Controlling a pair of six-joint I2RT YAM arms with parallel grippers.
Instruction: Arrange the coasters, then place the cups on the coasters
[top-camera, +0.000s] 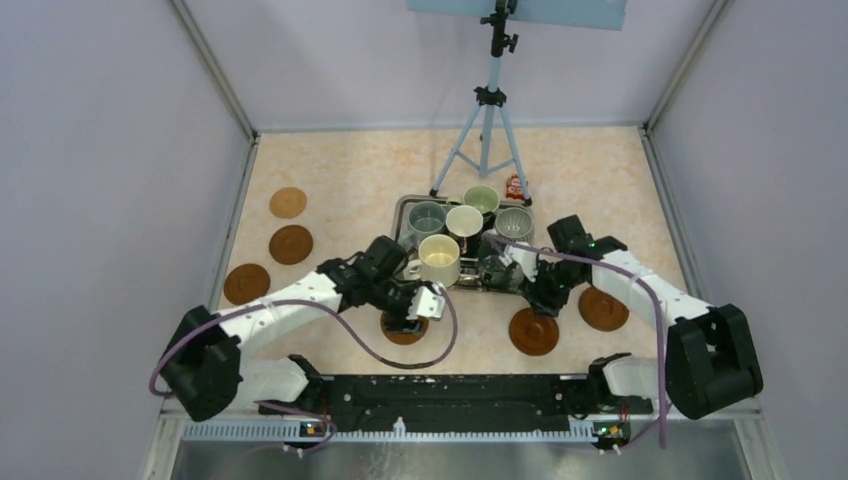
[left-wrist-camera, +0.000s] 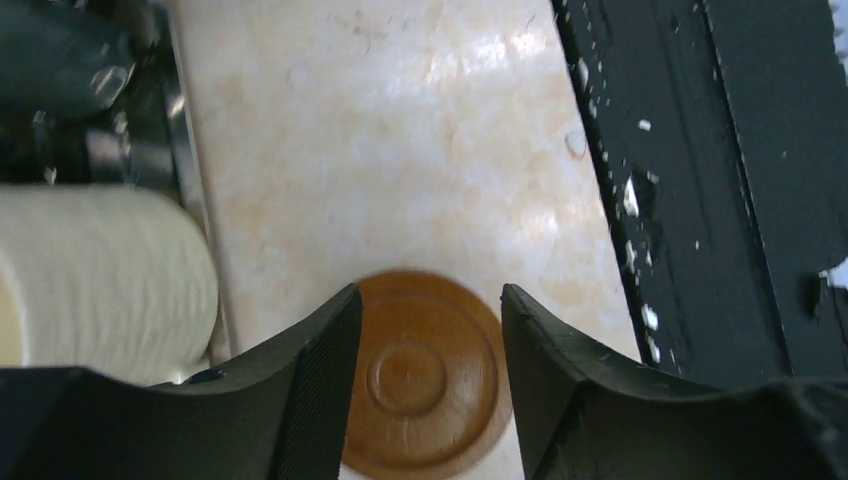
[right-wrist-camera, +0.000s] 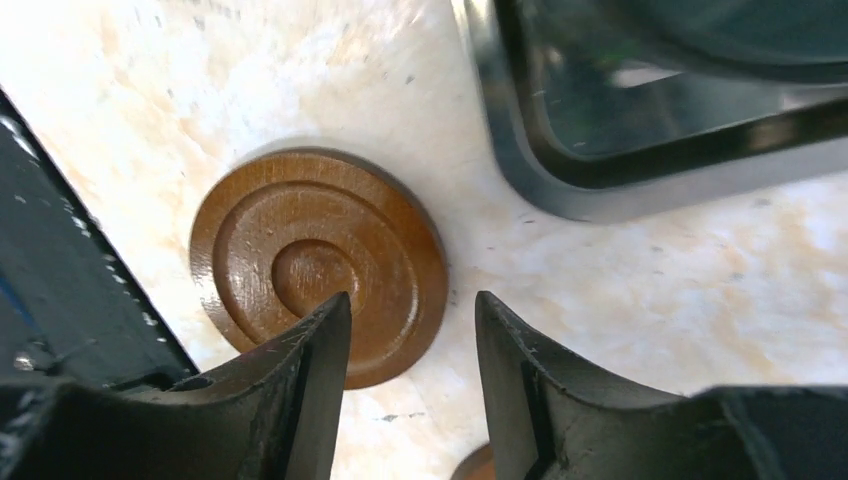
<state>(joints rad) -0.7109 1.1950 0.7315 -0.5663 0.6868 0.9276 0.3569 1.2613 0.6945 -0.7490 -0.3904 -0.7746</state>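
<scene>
Left wrist view, coaster (left-wrist-camera: 420, 380) flat on table (left-wrist-camera: 400, 150), below parted jaws

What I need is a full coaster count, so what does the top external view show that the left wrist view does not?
Only the top external view shows five more coasters, three at the left and two at the near right, plus the rest of the tray holding the other mugs. Only the left wrist view shows the ring grooves on the coaster under the left gripper, whose fingers stand open with nothing between them. Both show that coaster, the cream mug and the table.
</scene>
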